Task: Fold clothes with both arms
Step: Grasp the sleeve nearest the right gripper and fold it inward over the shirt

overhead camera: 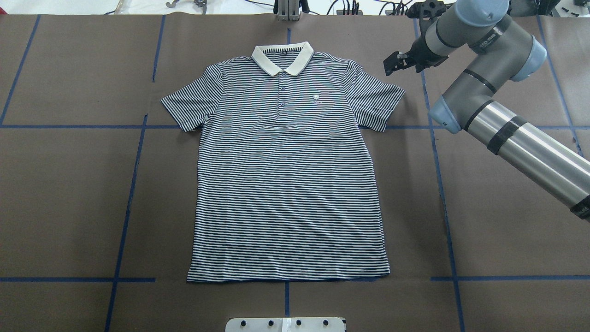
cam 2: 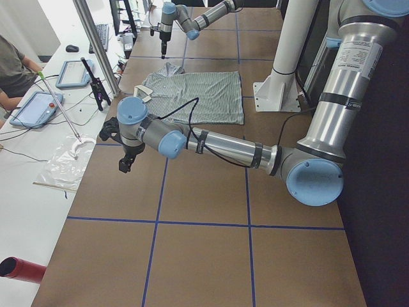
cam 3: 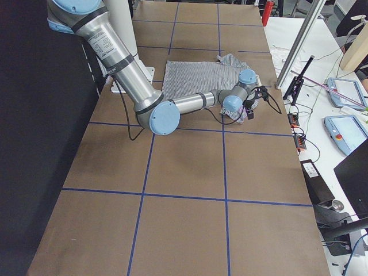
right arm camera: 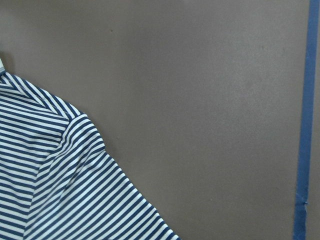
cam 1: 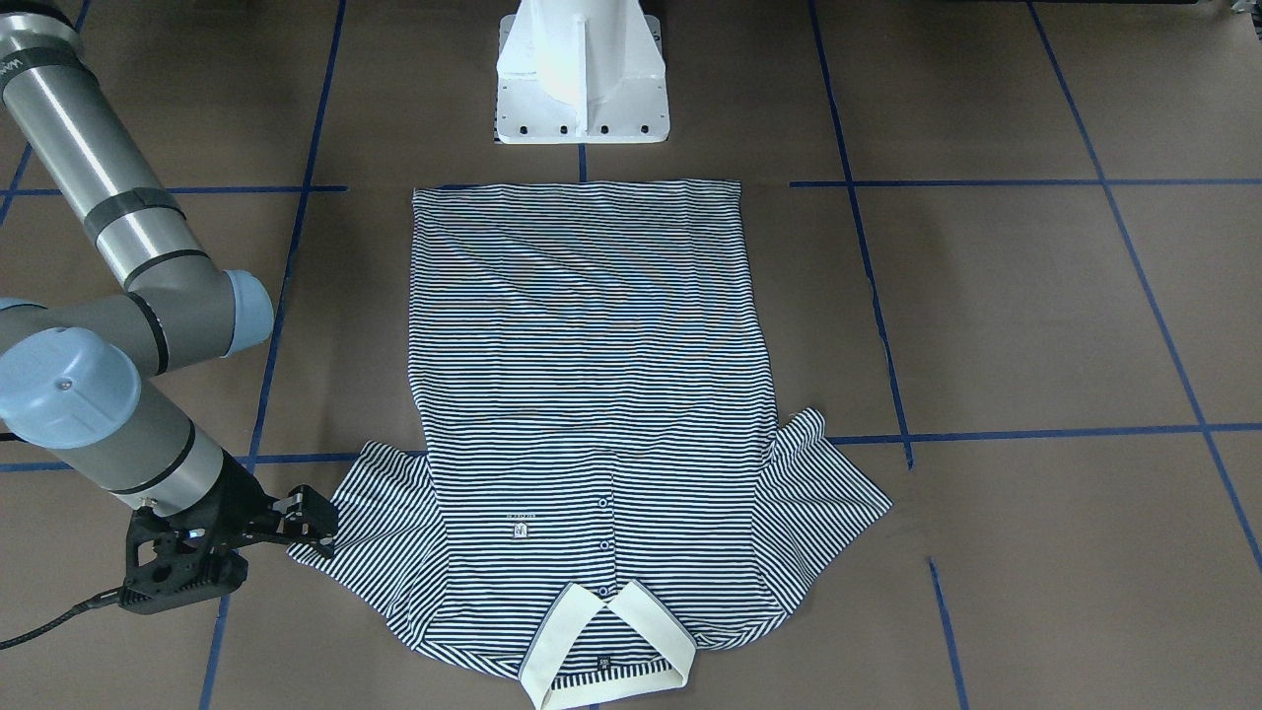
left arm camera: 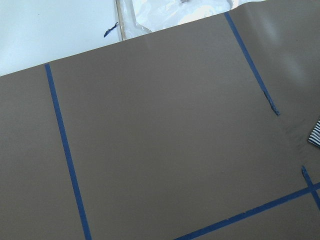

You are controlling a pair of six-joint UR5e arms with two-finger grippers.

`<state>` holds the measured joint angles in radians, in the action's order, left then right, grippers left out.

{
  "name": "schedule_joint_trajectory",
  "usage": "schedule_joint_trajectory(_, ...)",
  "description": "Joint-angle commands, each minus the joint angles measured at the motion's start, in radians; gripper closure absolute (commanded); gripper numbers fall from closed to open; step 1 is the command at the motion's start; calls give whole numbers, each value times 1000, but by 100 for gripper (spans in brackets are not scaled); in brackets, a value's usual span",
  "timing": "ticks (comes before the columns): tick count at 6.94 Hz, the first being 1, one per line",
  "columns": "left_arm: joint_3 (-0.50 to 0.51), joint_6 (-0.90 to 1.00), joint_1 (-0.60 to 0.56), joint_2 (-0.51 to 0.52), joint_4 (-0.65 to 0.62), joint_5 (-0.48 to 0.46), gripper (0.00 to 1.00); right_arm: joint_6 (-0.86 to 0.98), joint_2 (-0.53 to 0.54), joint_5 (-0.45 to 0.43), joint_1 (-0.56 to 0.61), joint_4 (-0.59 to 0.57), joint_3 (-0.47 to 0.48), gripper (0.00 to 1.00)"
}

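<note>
Neighbouring right end effector point(cam 1: 320, 523): polo shirt point(cam 1: 592, 394)

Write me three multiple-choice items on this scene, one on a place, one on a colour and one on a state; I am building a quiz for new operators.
1. The right gripper is at which part of the shirt?
A. The bottom hem.
B. The edge of a sleeve.
C. The buttons.

2. What colour is the collar?
A. Cream.
B. Red.
C. Green.

3. How does the shirt lie?
A. Folded in half.
B. Bunched in a heap.
C. Flat, front up, sleeves spread.

Answers:
1 B: in the front-facing view it sits at the edge of the sleeve on the robot's right.
2 A: the collar is plain cream against navy-and-white stripes.
3 C: the overhead view shows the whole front with no fold.
</note>
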<state>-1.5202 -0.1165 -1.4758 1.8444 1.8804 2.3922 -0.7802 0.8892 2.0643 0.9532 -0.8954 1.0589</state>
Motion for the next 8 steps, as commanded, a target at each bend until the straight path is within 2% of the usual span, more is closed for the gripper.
schedule_joint_trajectory(1, -3, -2, 0, 1, 0, 2, 0, -1, -4, -20, -25, 30, -56, 8)
schedule_joint_trajectory(4, -6, -21, 0, 1, 0, 4, 0, 6, 11, -26, -40, 24, -54, 12)
schedule_joint_trajectory(6, -5, -23, 0, 2, 0, 4, 0, 7, 13, -26, -51, 21, -54, 29)
schedule_joint_trajectory(8, -3, -23, 0, 6, -1, 4, 0, 10, 10, -24, -53, 16, -53, 87)
